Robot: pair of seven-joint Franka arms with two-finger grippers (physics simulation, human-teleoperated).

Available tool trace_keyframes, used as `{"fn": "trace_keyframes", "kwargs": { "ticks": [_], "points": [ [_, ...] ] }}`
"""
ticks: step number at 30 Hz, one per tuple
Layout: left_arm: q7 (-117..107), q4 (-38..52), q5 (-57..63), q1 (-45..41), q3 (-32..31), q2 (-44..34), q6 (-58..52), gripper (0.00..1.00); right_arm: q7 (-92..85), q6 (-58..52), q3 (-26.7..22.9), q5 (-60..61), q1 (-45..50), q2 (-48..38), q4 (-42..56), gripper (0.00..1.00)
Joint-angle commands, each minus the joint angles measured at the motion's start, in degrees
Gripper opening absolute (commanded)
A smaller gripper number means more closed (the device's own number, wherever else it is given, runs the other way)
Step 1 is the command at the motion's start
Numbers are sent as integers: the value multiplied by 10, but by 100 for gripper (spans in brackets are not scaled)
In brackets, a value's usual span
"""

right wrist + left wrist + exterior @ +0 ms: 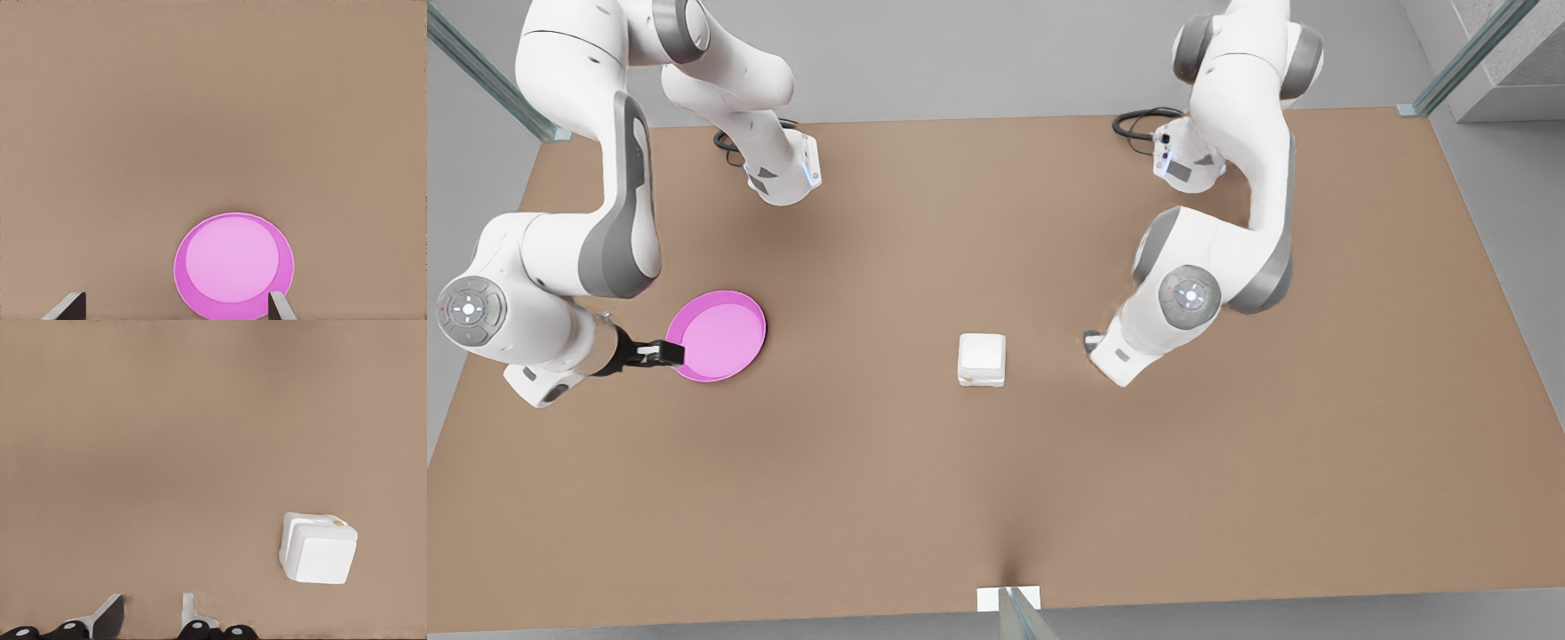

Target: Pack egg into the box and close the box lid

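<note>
Brown table (1227,498): box (982,359) closed mid-table; right gripper (660,354) and left gripper (155,613) open, empty.

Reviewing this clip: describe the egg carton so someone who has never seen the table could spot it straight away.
Start from the brown table and look near its middle, between the two arms. There sits the box, small, white and rounded-square, its box lid down. The pink plate, toward the front view's left by the right gripper, is round and bigger; the left gripper hangs open near the box.

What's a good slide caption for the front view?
Closed white box sits mid-table; right gripper by pink plate, left gripper beside box.
</note>
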Motion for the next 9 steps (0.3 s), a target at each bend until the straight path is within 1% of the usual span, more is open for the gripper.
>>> {"fn": "trace_keyframes", "kwargs": {
  "ticks": [1, 2, 3, 4, 5, 6, 7, 9],
  "points": [
    [36, -1, 16, 4, 17, -4, -10, 100, -1, 0, 0, 0, 0, 0, 0, 100],
    [96, -5, 8, 12, 77, -19, -34, 100, 0, 0, 0, 0, 0, 0, 0, 100],
    [99, -53, 19, 90, 20, -82, -30, 100, 0, 0, 0, 1, 0, 0, 1, 100],
    [99, -140, 138, 180, -120, -158, -4, 100, 0, 1, 0, 3, -1, 1, 1, 100],
    [105, -167, 150, 215, -145, -201, 0, 100, -1, 0, -1, 4, -2, 2, 7, 100],
    [108, -170, 152, 222, -145, -230, -30, 100, -1, 0, -1, 4, -4, 4, 9, 100],
    [110, -170, 153, 233, -146, -247, -49, 100, -1, 0, -1, 7, -4, 4, 9, 100],
    [110, -171, 153, 235, -146, -249, -57, 100, -1, 1, -1, 8, -5, 4, 9, 100]
  ]
}}
